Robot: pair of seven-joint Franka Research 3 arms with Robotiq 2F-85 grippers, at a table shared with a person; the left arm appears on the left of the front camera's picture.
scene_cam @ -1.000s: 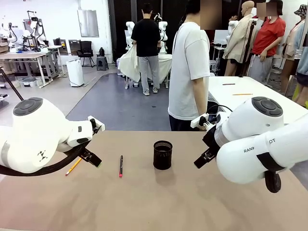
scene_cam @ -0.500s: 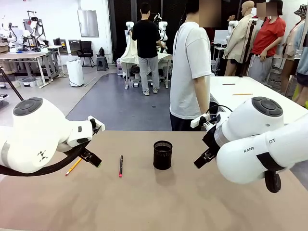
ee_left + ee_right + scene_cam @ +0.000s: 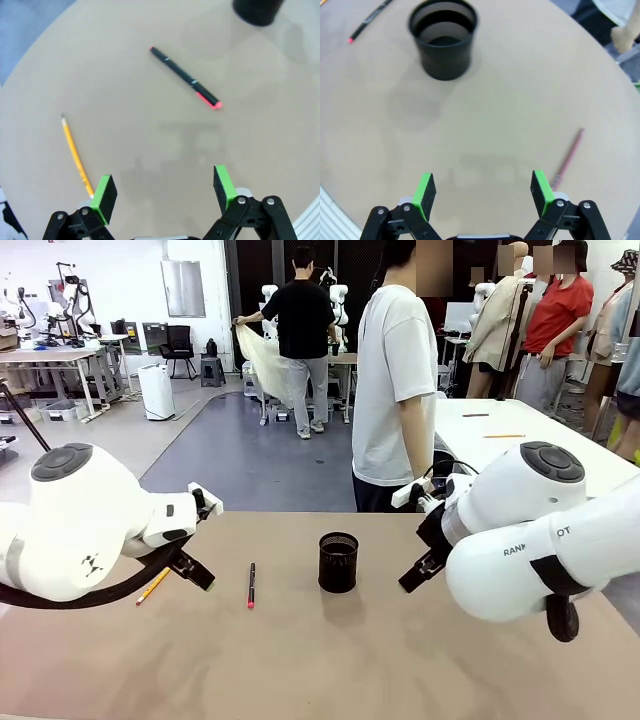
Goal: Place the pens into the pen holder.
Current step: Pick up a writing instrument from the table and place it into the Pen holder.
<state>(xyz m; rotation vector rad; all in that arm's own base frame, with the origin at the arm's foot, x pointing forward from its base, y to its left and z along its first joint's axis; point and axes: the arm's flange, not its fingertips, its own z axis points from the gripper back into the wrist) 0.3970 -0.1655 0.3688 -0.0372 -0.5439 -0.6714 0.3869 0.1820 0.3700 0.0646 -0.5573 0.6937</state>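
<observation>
Front view: the holder (image 3: 338,562) stands upright near the middle of the table (image 3: 330,670). All three pens lie flat on the tabletop outside it. The black pen (image 3: 251,585) is well to the holder's left, its red tip toward the robot. The pencil (image 3: 152,586) is farther left, just beside the left gripper (image 3: 193,573). In the left wrist view that gripper's jaws are spread wide with nothing between them, above bare table, and the pencil's near end runs down beside one green pad. The right gripper (image 3: 414,573) hangs to the right of the holder. In the right wrist view its jaws are also wide apart and empty. There the dark-red pen (image 3: 568,157) lies near one pad, well apart from the holder. A person (image 3: 395,380) in a white T-shirt stands at the far edge
</observation>
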